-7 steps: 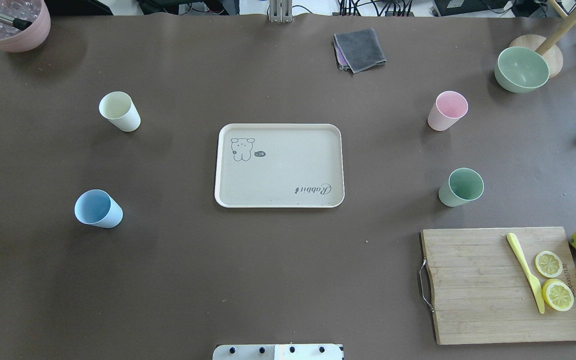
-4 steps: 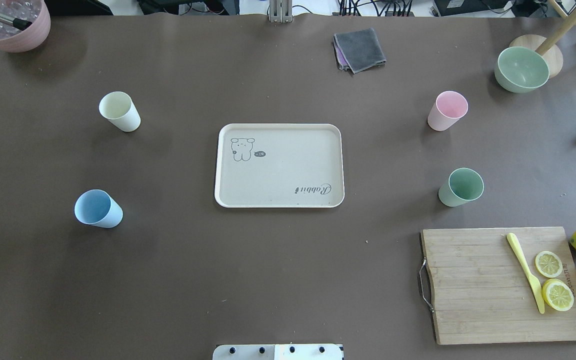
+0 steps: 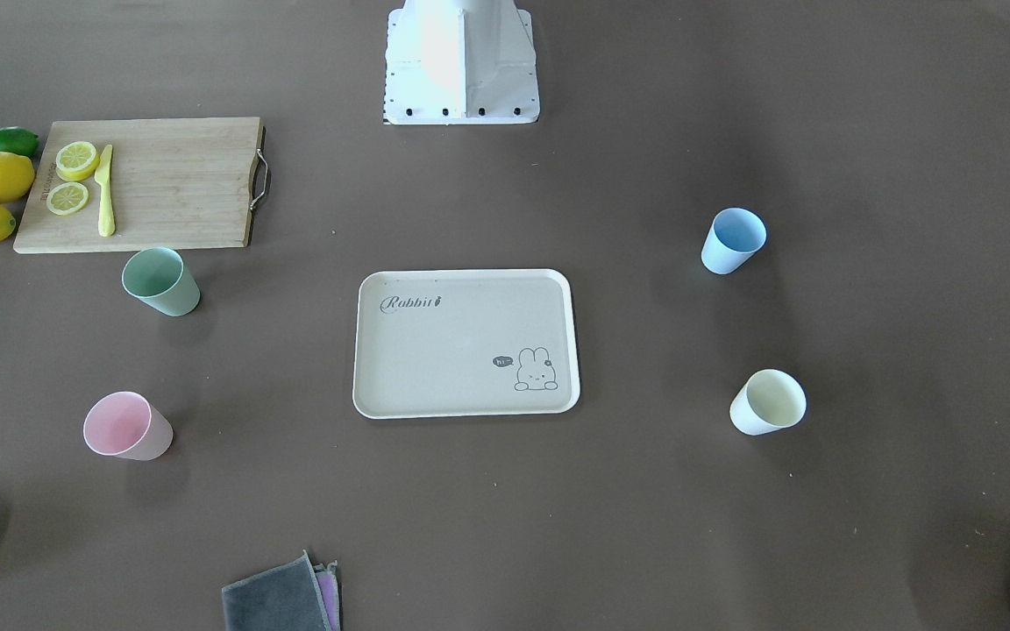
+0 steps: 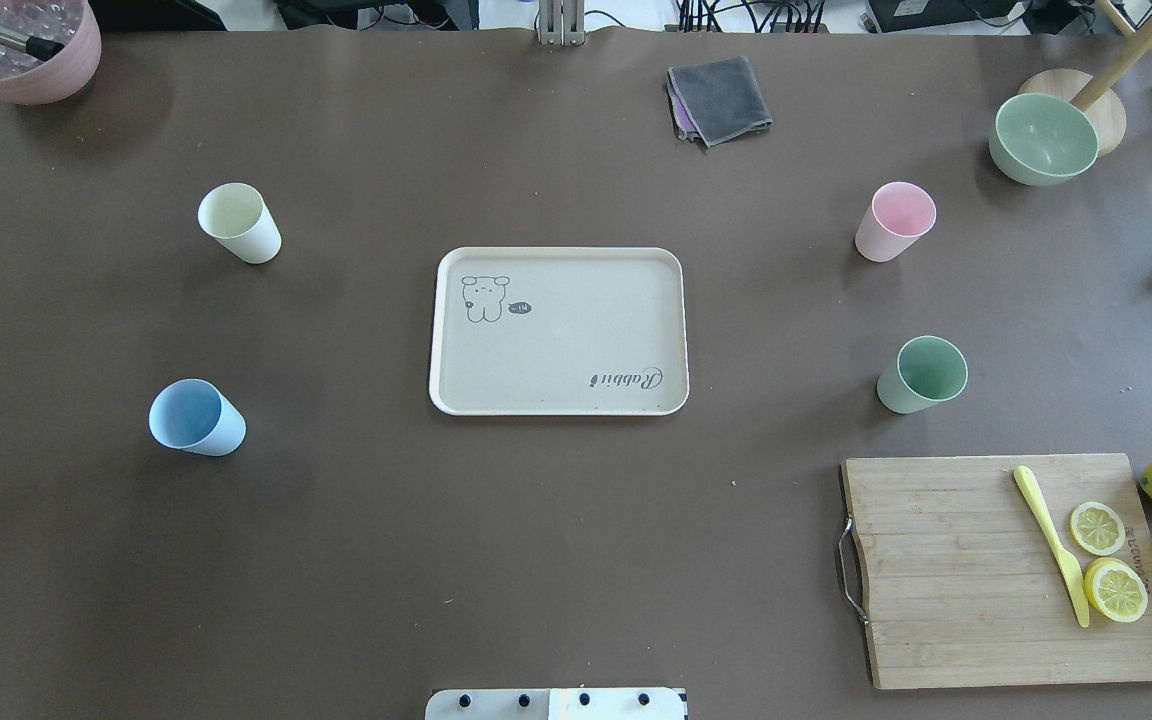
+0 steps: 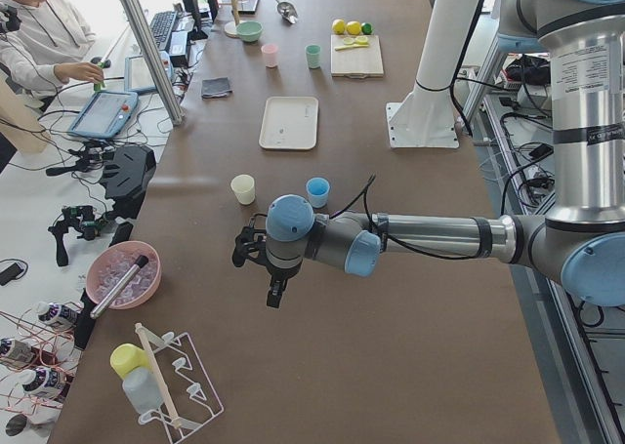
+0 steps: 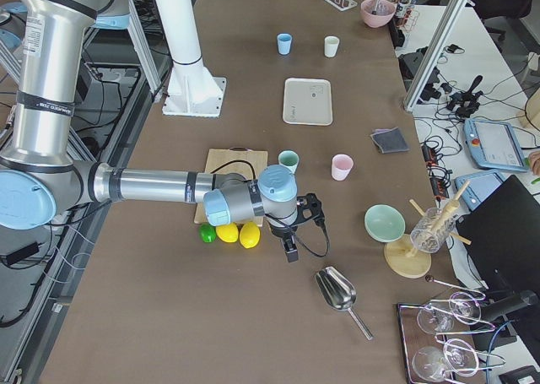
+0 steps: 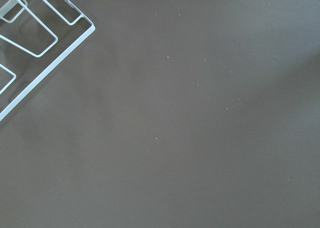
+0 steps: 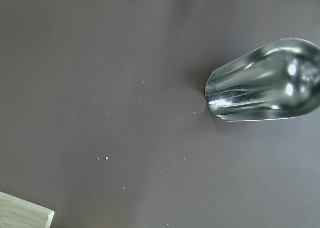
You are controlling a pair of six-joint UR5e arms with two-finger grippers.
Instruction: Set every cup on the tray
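Four cups stand off the tray toward the table's side edges — a clipped rim could topple one. Jaws of left gripper and right gripper: cannot tell.

Fingers of left gripper and right gripper look too small to judge.

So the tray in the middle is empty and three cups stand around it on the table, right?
Four cups, not three. The overhead view shows the cream cup and blue cup on one side of the tray, the pink cup and green cup on the other. The tray is empty, yes.
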